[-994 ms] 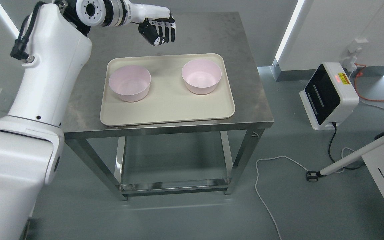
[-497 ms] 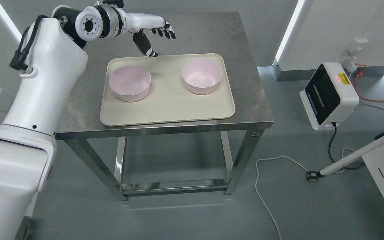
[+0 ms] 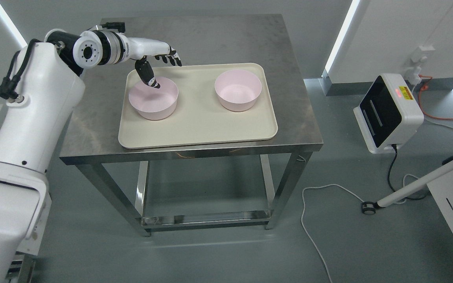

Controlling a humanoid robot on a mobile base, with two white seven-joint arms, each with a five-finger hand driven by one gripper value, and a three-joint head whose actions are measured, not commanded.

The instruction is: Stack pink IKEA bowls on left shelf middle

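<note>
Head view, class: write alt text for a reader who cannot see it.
The robot's left hand, fingers spread and holding nothing, reaches over the far rim of the left pink bowl, thumb pointing down into it. A second pink bowl sits apart to the right on the same beige tray, on a steel table.

Grey floor (image 3: 226,255), steel table (image 3: 289,133), white cable (image 3: 313,236), lit wall strips (image 3: 338,37)
</note>
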